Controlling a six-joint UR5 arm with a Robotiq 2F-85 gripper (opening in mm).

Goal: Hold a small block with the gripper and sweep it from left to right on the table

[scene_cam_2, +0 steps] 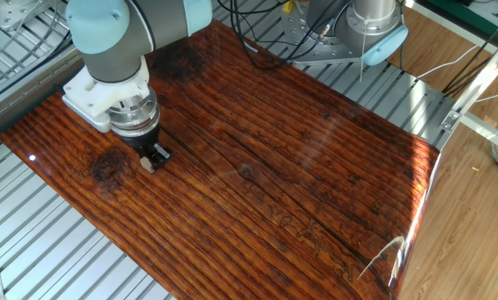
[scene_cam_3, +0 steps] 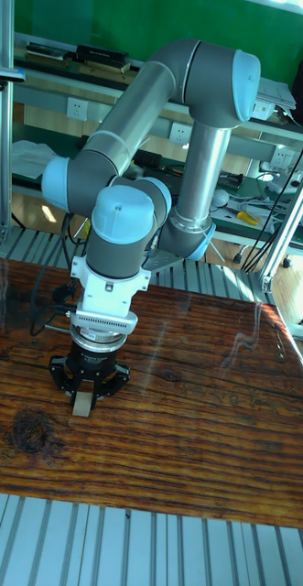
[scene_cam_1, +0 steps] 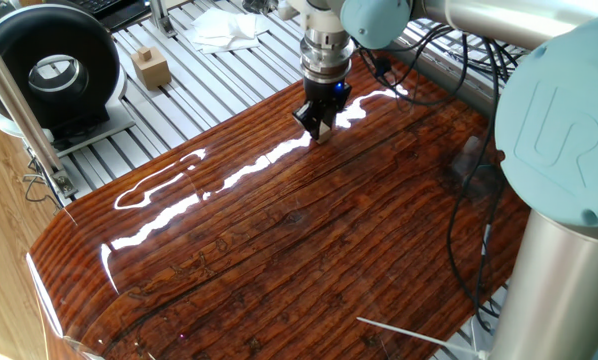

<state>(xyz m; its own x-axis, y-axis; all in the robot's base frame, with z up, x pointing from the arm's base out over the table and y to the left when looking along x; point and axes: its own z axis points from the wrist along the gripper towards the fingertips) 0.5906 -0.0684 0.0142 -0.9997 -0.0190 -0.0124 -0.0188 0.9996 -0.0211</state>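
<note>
Reading the tall fixed view from left: dark knot (scene_cam_3: 34, 430) in the wood at far left, just beside and below the grasp point. Next, gripper (scene_cam_3: 85, 396) pointing straight down, fingers closed in on the small block (scene_cam_3: 81, 404), pinched between the tips. Block directly under the wrist, no offset; bottom face at or just on the table (scene_cam_3: 197, 430), contact likely but gap too small to confirm. Near-cube, so no real long axis; looks slightly taller than wide here, faces roughly square to the finger pads, upright, no visible tilt.

Same in the other fixed view: block (scene_cam_2: 147, 164) poking out pale below the black fingers, gripper (scene_cam_2: 154, 157) low over the board (scene_cam_2: 299, 167), close to one long edge and the dark knot (scene_cam_2: 107, 167). In one fixed view, gripper (scene_cam_1: 317, 126) at the far side of the board (scene_cam_1: 279, 250), block mostly hidden by fingers, only a pale speck at the tips.

Key relation for the sweep: nearly the whole board lies to the right of the block in the tall view, open grain, nothing in the path. Judged: grasp done, start position at left end, sweep rightward not yet made. Single arm, so no choice of hand. Larger tan block (scene_cam_1: 151, 68) off the board on the aluminium frame (scene_cam_1: 179, 90), not involved.
</note>
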